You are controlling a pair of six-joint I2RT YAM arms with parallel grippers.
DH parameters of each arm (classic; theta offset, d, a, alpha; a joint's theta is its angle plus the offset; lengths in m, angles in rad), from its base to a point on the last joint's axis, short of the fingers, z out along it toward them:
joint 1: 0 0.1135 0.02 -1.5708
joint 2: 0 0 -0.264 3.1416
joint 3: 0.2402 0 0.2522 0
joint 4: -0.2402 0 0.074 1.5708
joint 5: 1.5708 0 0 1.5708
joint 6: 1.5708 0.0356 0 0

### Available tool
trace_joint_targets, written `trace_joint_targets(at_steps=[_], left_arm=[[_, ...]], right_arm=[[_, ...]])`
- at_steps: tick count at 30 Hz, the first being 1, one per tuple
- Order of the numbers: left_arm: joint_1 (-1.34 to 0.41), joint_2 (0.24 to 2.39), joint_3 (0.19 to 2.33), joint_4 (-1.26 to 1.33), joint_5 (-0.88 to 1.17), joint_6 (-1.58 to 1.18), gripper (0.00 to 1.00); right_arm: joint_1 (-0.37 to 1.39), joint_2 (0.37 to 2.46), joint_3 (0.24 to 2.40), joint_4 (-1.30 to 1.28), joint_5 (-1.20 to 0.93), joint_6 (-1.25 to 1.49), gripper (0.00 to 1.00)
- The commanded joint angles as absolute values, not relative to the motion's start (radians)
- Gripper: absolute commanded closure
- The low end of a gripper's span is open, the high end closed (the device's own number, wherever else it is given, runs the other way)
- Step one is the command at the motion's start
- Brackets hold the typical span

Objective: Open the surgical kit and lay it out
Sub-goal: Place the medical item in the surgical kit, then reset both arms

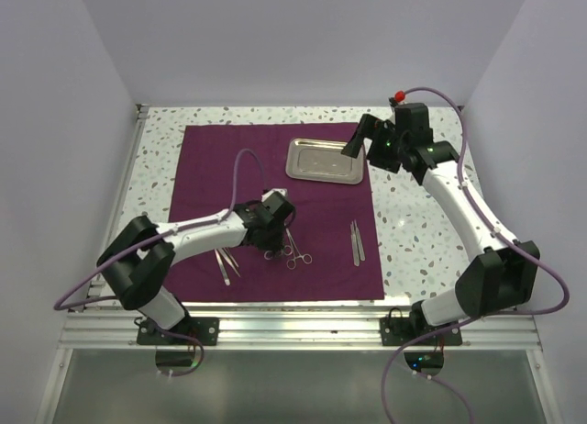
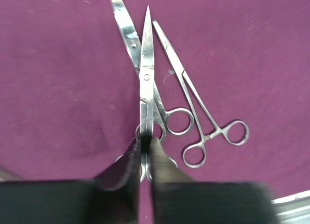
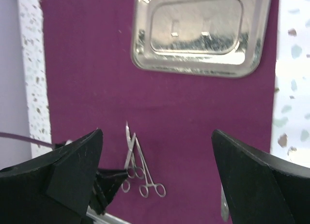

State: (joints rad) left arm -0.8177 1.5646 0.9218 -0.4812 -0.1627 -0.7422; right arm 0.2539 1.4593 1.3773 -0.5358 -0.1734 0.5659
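The dark purple cloth wrap (image 1: 211, 167) lies spread flat on the table. The shiny steel tray (image 1: 326, 158) sits on its far right part and also shows in the right wrist view (image 3: 201, 30). My left gripper (image 1: 278, 233) is shut on a pair of scissors (image 2: 147, 64) just above their ring handles, blades pointing away. A second pair of scissors (image 2: 123, 25) and ring-handled forceps (image 2: 213, 132) lie beside it on the cloth. My right gripper (image 1: 365, 141) is open and empty, held above the tray's right end (image 3: 156, 132).
Two tweezers (image 1: 356, 240) lie on the cloth's right part, and more slim instruments (image 1: 225, 263) lie at the near left. The speckled tabletop (image 1: 413, 213) shows around the cloth. White walls close in the sides and back.
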Motion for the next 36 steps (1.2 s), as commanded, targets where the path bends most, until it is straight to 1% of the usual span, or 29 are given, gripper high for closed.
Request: trace_joint_targets(at_steps=[1, 2, 3, 5, 7, 8, 9, 11, 15, 17, 18, 20, 21, 22, 24, 30, 36], left_arm=[[-0.834, 1.598, 0.983, -0.433, -0.167, -0.778, 0.71], [-0.838, 1.6, 0.992, -0.451, -0.17, -0.782, 0.62], [-0.844, 1.597, 1.011, -0.46, -0.178, -0.782, 0.5], [-0.851, 1.586, 1.037, -0.498, -0.187, -0.785, 0.41], [-0.861, 1.557, 1.081, -0.556, -0.207, -0.787, 0.24], [-0.861, 1.546, 1.101, -0.583, -0.216, -0.787, 0.18], [-0.859, 1.519, 1.142, -0.61, -0.239, -0.785, 0.15], [-0.861, 1.482, 1.179, -0.672, -0.262, -0.756, 0.14], [-0.859, 1.326, 1.233, -0.733, -0.343, -0.689, 0.14], [-0.861, 1.257, 1.22, -0.73, -0.37, -0.643, 0.12], [-0.859, 1.186, 1.197, -0.726, -0.382, -0.628, 0.1], [-0.859, 1.111, 1.16, -0.686, -0.4, -0.585, 0.06], [-0.859, 1.057, 1.14, -0.693, -0.44, -0.584, 0.0], [-0.859, 1.036, 1.135, -0.702, -0.458, -0.578, 0.0], [-0.858, 0.999, 1.132, -0.718, -0.53, -0.566, 0.0], [-0.857, 0.997, 1.169, -0.756, -0.686, -0.54, 0.0], [-0.856, 1.023, 1.192, -0.719, -0.707, -0.489, 0.0]], right_arm=[[0.252, 1.427, 1.4, -0.574, -0.16, 0.522, 0.02], [0.252, 1.425, 1.404, -0.578, -0.153, 0.517, 0.02], [0.253, 1.422, 1.407, -0.589, -0.15, 0.512, 0.02], [0.253, 1.42, 1.414, -0.594, -0.147, 0.502, 0.02], [0.253, 1.41, 1.414, -0.591, -0.155, 0.494, 0.02], [0.253, 1.404, 1.413, -0.585, -0.164, 0.494, 0.02], [0.253, 1.396, 1.411, -0.572, -0.176, 0.494, 0.02], [0.253, 1.385, 1.425, -0.58, -0.172, 0.495, 0.02], [0.253, 1.37, 1.411, -0.6, -0.176, 0.512, 0.02], [0.253, 1.31, 1.341, -0.582, -0.192, 0.523, 0.02], [0.253, 1.281, 1.306, -0.528, -0.202, 0.534, 0.02], [0.253, 1.159, 1.175, -0.456, -0.233, 0.572, 0.02], [0.255, 1.113, 1.136, -0.404, -0.242, 0.586, 0.02], [0.255, 1.074, 1.073, -0.385, -0.258, 0.584, 0.02], [0.255, 0.967, 1.026, -0.393, -0.25, 0.581, 0.02], [0.255, 0.78, 0.937, -0.508, -0.206, 0.526, 0.01], [0.253, 0.756, 0.933, -0.567, -0.196, 0.532, 0.02]])
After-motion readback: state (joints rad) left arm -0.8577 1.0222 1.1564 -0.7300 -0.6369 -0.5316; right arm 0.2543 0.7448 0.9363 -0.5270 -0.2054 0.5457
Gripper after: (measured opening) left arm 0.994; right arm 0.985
